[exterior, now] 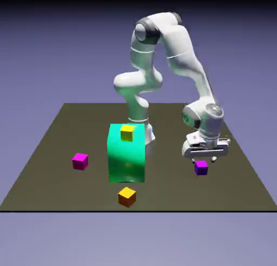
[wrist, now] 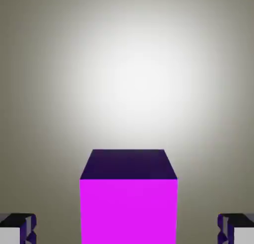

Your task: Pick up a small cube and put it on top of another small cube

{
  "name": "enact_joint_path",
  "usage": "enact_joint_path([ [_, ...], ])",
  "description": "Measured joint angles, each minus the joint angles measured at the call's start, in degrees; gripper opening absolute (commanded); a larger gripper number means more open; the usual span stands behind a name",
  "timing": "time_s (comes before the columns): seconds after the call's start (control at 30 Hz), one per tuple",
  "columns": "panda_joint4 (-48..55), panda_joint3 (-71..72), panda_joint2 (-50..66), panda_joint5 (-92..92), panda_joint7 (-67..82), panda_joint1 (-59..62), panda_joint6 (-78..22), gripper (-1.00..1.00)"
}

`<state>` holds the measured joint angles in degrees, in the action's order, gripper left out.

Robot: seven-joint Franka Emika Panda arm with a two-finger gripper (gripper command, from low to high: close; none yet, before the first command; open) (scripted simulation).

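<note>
A small purple cube (exterior: pixel 201 167) rests on the table at the exterior view's right. My gripper (exterior: pixel 204 158) hangs just above it, open. In the hand view the cube (wrist: pixel 128 203) looms large between the two grey fingertips (wrist: pixel 17 229), which stand wide apart at the bottom corners and do not touch it. My gripper (wrist: pixel 127 233) points straight down at it. Other small cubes lie about: a magenta one (exterior: pixel 80 161) at the left, an orange one (exterior: pixel 127 196) near the front edge, and a yellow one (exterior: pixel 127 132) on top of a tall green block.
The tall green block (exterior: pixel 126 157) stands at the table's middle, left of my gripper. The dark table (exterior: pixel 238 189) ends close to the right of the purple cube.
</note>
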<state>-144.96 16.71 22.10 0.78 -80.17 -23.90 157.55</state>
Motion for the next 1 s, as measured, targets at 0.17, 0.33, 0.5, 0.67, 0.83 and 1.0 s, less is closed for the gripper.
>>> enact_joint_path([
  [0.17,-0.19,1.31,-3.1,-1.29,0.86,1.18,-2.84,-1.0],
  [0.33,-0.64,4.37,-10.37,-4.34,2.89,3.95,-9.55,-1.0],
  [0.5,7.59,-6.01,-8.71,-4.04,14.84,14.14,-16.62,-1.0],
  [0.67,15.83,-16.4,-7.06,-3.73,26.78,24.33,-23.68,-1.0],
  [0.83,17.14,-18.91,-2.54,-4.03,30.27,27.17,-20.61,-1.0],
  [1.0,16.81,-18.82,-1.06,-4.02,30.26,27.2,-18.8,1.0],
])
